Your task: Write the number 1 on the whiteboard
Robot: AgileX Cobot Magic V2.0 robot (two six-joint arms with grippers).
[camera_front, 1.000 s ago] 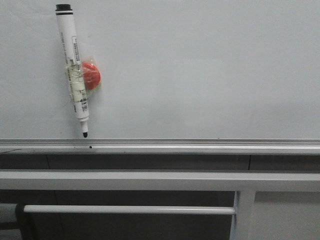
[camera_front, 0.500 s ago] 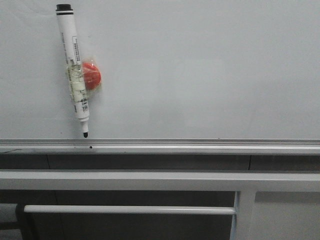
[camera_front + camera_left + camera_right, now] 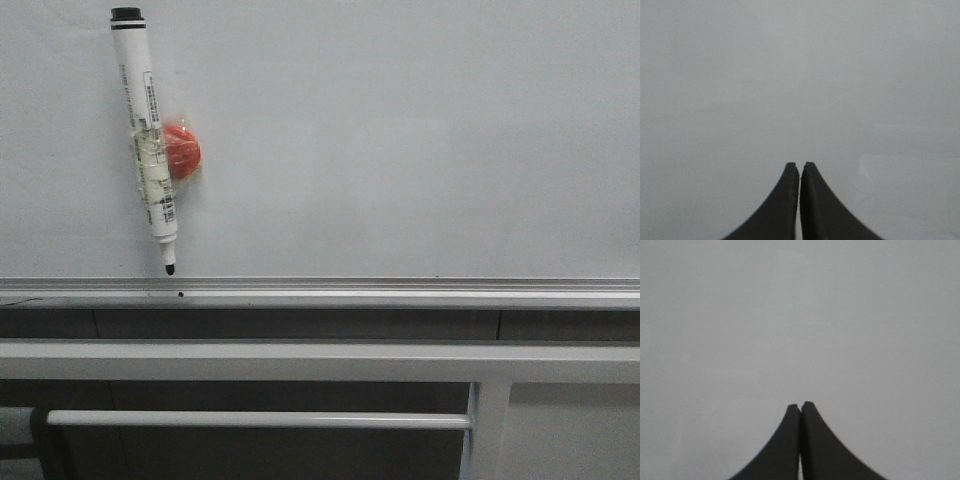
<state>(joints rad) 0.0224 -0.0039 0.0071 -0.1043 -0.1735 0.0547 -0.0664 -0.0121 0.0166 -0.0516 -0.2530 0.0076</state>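
The whiteboard (image 3: 400, 140) fills the upper part of the front view, plain and glossy, with its silver lower rail (image 3: 400, 292) running straight across beneath it. No stroke of the number 1 shows anywhere on it. A white marker pen (image 3: 146, 140) hangs on the board at the far left, nearly upright and leaning slightly, black cap end up and its dark tip (image 3: 170, 268) pointing down just above the rail. It is taped to a red round magnet (image 3: 182, 151) that sits just beside its barrel. Below the rail run white metal frame bars (image 3: 300, 360). Neither arm appears in the front view. The left hand (image 3: 800, 167) is closed on nothing, its dark fingertips pressed together before a blank pale surface. The right hand (image 3: 800, 407) is closed and empty too.
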